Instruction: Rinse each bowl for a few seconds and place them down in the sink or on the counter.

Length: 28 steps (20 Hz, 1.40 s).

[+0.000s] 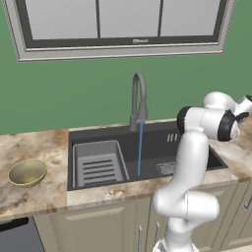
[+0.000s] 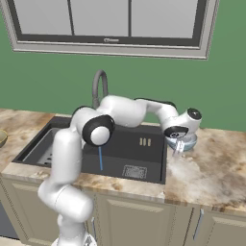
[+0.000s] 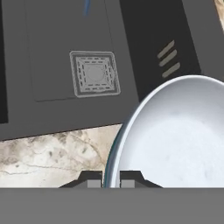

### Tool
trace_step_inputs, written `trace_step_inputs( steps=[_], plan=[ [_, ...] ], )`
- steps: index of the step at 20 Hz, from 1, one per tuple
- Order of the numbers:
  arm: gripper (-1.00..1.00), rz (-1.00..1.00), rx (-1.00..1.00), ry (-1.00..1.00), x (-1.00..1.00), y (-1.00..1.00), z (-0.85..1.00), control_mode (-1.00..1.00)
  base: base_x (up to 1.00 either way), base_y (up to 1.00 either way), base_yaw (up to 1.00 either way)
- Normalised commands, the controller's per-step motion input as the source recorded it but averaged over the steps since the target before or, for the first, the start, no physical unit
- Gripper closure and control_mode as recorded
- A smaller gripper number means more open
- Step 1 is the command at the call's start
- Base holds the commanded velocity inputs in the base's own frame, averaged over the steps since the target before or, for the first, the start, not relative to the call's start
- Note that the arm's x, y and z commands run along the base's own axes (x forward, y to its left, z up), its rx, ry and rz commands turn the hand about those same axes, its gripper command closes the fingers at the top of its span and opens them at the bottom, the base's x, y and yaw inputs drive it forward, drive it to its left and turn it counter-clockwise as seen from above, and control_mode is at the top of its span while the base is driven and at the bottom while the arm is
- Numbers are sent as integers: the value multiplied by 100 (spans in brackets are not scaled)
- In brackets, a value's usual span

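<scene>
Blue-white bowl (image 3: 175, 135) pinched at rim by gripper (image 3: 111, 178), one dark fingertip either side of thin wall; smooth, round, pale inside. Bowl sits over speckled stone counter (image 2: 206, 173) just right of sink (image 2: 144, 158) (dark rectangular basin, square drain). Faucet (image 1: 139, 98) running thin blue stream. Olive-gold bowl (image 1: 27, 172), shiny, on counter's left end.

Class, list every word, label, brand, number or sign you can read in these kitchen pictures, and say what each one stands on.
No text here can be read.
Window frame: a small pale mark on the dark lower bar, too blurred to read.
Sink: three short slots on its inner wall, not writing.
Pale bowl, olive-gold bowl, faucet: no markings.
</scene>
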Motion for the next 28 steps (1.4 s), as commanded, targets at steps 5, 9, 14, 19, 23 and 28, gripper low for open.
trace_step_inputs(
  steps=[5, 9, 14, 19, 23, 28],
  plan=[
    [100, 0, 0, 1, 20, -6, -38, -100, 0, 0, 0],
    [100, 0, 0, 0, 16, -11, -36, -100, 0, 0, 0],
    [100, 0, 0, 2, 27, -17, -44, -100, 0, 0, 0],
    [-100, 0, 0, -1, 10, -3, -4, -100, 0, 0, 0],
    [-100, 0, 0, 0, -1, 0, 23, -100, 0, 0, 0],
    [-100, 0, 0, -2, -10, 0, 10, -100, 0, 0, 0]
  ],
)
